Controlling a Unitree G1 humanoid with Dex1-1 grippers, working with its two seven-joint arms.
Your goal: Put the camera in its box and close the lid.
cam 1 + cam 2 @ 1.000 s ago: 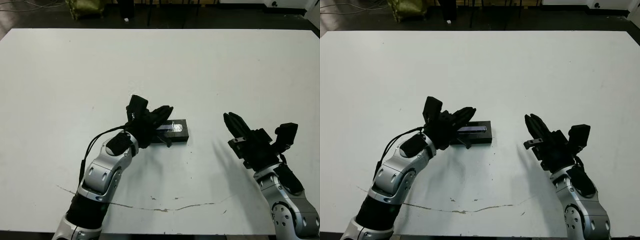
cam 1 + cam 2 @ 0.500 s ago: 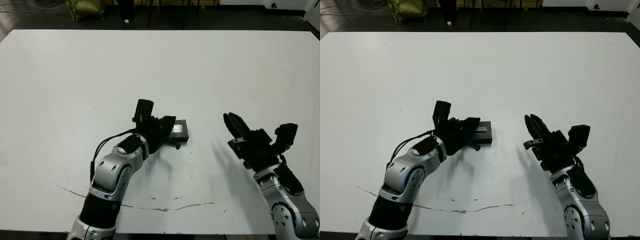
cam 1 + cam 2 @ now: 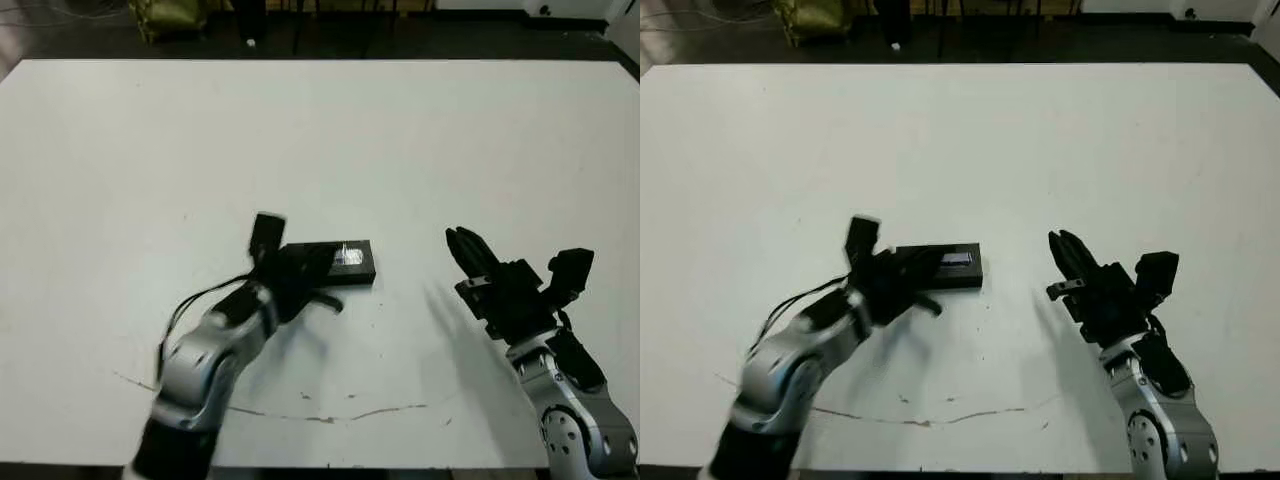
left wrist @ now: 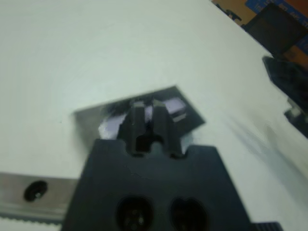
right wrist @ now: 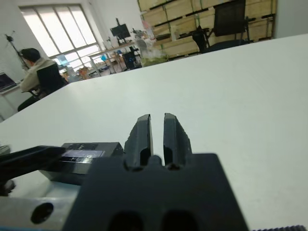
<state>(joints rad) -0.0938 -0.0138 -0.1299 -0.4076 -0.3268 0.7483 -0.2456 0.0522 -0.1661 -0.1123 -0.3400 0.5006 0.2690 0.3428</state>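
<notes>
My left gripper [image 3: 300, 268] sits at the left end of the lid [image 3: 345, 262], fingers pressed together with nothing between them; the view is motion-blurred. The lid lies flat on the box mid-table [image 3: 400, 130], glossy strip up, so the box and camera are hidden from me. My right gripper [image 3: 468, 252] hovers well right of it, fingers closed and empty.

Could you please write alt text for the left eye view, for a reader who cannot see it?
The left pincer, motion-blurred, reaches onto a flat black box with its lid on, mid-table. The right pincer hovers apart to the right, fingers together, holding nothing, above the white table.
</notes>
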